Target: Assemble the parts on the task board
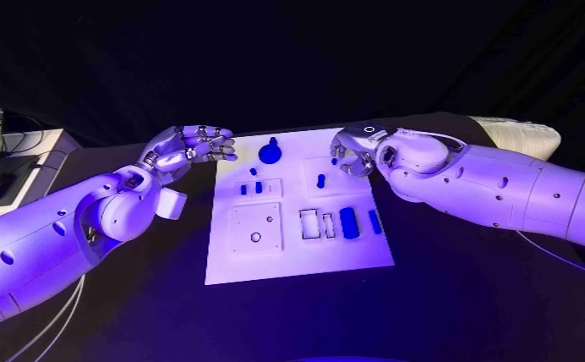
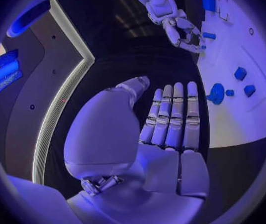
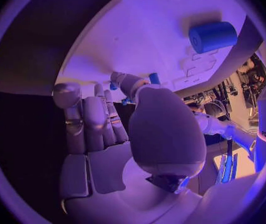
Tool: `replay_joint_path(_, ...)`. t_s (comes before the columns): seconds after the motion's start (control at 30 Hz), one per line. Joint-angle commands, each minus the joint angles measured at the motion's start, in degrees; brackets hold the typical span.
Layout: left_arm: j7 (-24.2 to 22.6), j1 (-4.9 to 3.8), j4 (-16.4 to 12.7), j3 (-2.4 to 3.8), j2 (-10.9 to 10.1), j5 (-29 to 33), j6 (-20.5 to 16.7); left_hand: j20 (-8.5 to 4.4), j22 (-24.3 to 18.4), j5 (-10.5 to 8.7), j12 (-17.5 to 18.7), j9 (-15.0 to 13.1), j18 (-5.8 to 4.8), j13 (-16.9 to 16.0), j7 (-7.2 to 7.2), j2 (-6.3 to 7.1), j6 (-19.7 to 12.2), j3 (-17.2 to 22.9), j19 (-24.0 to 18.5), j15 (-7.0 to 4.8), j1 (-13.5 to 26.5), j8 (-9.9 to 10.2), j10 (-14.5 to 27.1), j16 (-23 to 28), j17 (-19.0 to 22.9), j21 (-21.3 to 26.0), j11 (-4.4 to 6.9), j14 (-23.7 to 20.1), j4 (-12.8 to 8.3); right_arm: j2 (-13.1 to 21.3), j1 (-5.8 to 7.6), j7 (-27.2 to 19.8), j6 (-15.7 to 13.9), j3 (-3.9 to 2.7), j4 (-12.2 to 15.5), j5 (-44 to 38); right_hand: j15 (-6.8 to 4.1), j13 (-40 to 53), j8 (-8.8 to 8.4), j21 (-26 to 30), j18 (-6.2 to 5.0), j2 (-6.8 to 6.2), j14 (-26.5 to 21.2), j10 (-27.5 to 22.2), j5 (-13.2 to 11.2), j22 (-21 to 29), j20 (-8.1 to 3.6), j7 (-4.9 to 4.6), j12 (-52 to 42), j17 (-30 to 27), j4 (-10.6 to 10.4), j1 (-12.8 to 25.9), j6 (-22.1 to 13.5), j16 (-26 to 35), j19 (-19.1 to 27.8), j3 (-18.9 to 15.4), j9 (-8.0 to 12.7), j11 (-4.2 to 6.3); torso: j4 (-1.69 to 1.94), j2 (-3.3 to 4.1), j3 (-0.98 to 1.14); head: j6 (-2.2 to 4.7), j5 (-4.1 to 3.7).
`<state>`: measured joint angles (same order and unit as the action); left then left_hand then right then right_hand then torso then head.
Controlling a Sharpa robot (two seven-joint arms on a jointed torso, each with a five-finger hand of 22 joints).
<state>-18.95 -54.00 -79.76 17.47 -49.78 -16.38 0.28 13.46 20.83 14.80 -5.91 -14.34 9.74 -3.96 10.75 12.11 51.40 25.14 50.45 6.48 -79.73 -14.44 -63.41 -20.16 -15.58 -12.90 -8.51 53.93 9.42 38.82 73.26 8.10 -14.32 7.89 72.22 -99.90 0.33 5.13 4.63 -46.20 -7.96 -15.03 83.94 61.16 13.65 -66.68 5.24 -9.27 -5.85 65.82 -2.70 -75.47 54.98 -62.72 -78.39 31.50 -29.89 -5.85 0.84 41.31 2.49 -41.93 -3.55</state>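
The task board (image 1: 298,248) is seen lying flat in the middle of the black table (image 1: 463,294), a white plate with several outlined recesses. Near its far edge a round blue part (image 1: 270,154) is found, and just nearer than it a very small blue piece (image 1: 254,171). Two short blue parts (image 1: 251,188) are set side by side in a recess toward the board's left edge. A small blue part (image 1: 320,181) stands upright toward the far right corner. Toward the near right corner a long blue bar (image 1: 350,222) lies beside two pale outlined slots, with a thinner blue strip (image 1: 375,222) between it and the right edge. The left hand (image 1: 195,146) is held above the table just off the board's far left corner; in the left wrist view its fingers (image 2: 173,117) are shown straight and together with the thumb apart, and nothing is held. The right hand (image 1: 363,152) is poised over the board's far right corner, close above the upright part. In the right wrist view its fingers (image 3: 98,119) are extended toward the board, a blue cylinder (image 3: 213,36) is seen beyond them, and a small blue piece (image 3: 154,77) appears at the thumb's tip; whether it is gripped cannot be told.
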Motion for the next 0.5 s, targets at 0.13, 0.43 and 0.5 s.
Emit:
replay_joint_path(0.13,-2.5,0.13,-0.6,0.16,-0.1,1.9,1.2,0.83,-2.1,-0.22,1.0,0.2,0.69,0.0,0.38,-0.02,0.0,-0.2,0.2,0.75,-0.9,-0.2,-1.0,2.6,0.3,2.4,-0.11,-0.6,0.5,-0.8,-0.52,0.8,1.4,0.04,-0.5,-2.0,0.39,-0.3,-0.37,-1.7,0.79,0.51,2.1,0.1,0.0,-1.0,0.57,-0.17,0.2,1.0,-0.6,0.0,0.1,-1.9,-0.5,-0.7,0.5,-0.07,0.04,0.05,0.08,-0.09,0.16)
replay_joint_path(0.43,-2.5,0.2,-0.8,0.2,-0.1,1.9,0.7,0.84,-2.5,-0.2,1.2,0.2,0.75,-0.1,0.52,-0.19,0.1,0.0,0.6,0.63,-1.2,-0.3,-1.2,2.7,0.2,2.7,-0.09,0.1,0.5,-1.4,-0.78,1.1,0.4,0.06,-1.3,-2.0,0.21,-0.7,-0.08,-3.8,1.05,1.66,2.4,1.5,-0.1,-2.3,0.48,0.06,0.0,1.9,-1.4,-0.4,1.4,-3.7,-1.2,0.4,1.0,0.16,-0.05,0.04,0.15,-0.22,0.29)
replay_joint_path(0.5,-2.5,0.21,-0.8,0.21,-0.1,1.9,0.6,0.83,-2.5,-0.19,1.2,0.2,0.75,-0.1,0.55,-0.21,0.1,0.0,0.6,0.62,-1.3,-0.3,-1.3,2.7,0.2,2.8,-0.09,0.2,0.5,-1.5,-0.8,1.0,0.3,0.06,-1.2,-2.0,0.2,-0.8,0.01,-4.3,1.13,1.94,2.4,1.8,-0.3,-2.6,0.48,0.09,0.0,2.1,-1.6,-0.4,1.8,-4.1,-1.3,0.8,1.1,0.17,-0.1,0.03,0.15,-0.33,0.34)
